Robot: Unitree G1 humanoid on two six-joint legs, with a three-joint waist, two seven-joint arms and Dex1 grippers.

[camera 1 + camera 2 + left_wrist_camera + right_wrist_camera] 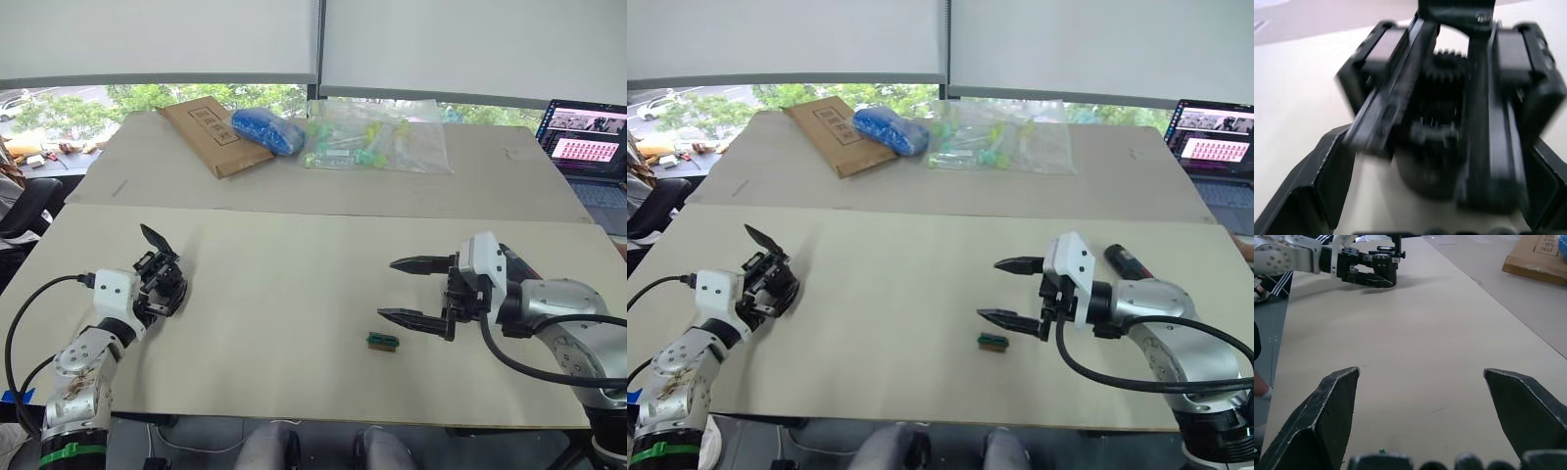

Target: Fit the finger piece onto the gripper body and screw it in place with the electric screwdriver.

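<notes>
The left end effector (165,284) sat at the lower left of the head view, low over the pale counter (294,294). Its black fingers were clamped around the gripper body (162,279), a small black lump with gears. One pointed black finger of that body stuck up and away from it. In the left wrist view the gripper body (1449,122) was very close, with a toothed wheel in its middle and black bars on both sides.

The right end effector (1014,292) was at the lower right of the head view. Its two black fingers were wide apart and held nothing. Just below the lower finger lay a small green-and-brown block (991,341) on the counter, near the finger but not touching it.

The electric screwdriver (1129,262) lay behind the right arm, and part of it was hidden.

At the top of the frame, on a second counter, were a brown cardboard envelope (214,135), a blue bag (267,130) and clear bags of small parts (377,137). A laptop (588,147) stood open at the upper right.
</notes>
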